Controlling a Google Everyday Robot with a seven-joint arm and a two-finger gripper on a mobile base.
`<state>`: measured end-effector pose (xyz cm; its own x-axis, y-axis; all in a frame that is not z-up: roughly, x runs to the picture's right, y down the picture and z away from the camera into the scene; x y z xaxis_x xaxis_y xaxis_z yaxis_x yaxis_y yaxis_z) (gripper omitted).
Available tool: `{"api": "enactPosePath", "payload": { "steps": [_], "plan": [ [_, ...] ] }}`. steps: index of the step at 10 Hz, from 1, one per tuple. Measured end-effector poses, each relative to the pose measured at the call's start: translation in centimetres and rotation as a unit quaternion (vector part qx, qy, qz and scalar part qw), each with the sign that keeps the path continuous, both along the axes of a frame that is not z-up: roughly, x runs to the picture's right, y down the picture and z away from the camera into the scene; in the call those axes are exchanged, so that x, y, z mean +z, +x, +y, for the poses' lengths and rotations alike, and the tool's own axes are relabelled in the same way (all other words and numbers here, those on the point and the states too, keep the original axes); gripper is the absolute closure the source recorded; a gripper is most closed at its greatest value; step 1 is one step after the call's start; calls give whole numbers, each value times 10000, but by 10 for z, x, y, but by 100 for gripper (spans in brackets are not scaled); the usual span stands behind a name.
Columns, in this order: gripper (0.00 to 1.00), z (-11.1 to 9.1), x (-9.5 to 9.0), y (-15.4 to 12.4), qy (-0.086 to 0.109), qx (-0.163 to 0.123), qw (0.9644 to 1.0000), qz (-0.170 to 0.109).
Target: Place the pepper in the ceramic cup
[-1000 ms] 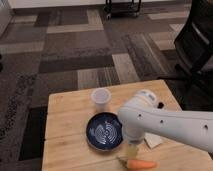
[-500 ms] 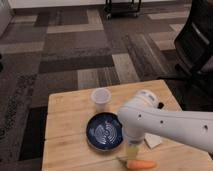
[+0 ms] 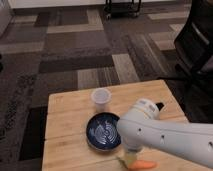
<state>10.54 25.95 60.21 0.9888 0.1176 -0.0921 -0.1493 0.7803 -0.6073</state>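
The pepper (image 3: 144, 164), small, orange and tapering, lies on the wooden table (image 3: 65, 112) at the very front edge of the view. My gripper (image 3: 131, 159) hangs straight down from the thick white arm, right at the pepper's left end, and stands open; the arm hides most of it. The ceramic cup (image 3: 101, 97), plain white with no handle, stands upright at the back middle of the table, well behind the gripper.
A dark blue bowl (image 3: 103, 131) with white rings sits between the cup and the gripper, just to the gripper's left. A small dark object (image 3: 159, 106) shows behind the arm. A black office chair (image 3: 197, 47) stands right of the table on patterned carpet.
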Motion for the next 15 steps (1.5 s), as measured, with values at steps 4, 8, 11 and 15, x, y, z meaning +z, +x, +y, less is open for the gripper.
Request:
{"api": "enactPosePath", "payload": {
  "steps": [4, 8, 11, 15],
  "plan": [
    [35, 23, 10, 4, -149, 107, 9998, -5],
    [35, 39, 23, 9, -153, 178, 9997, 66],
    [35, 53, 33, 16, -77, 139, 9999, 2],
    [47, 61, 40, 22, 25, 66, 10000, -58]
  ]
}}
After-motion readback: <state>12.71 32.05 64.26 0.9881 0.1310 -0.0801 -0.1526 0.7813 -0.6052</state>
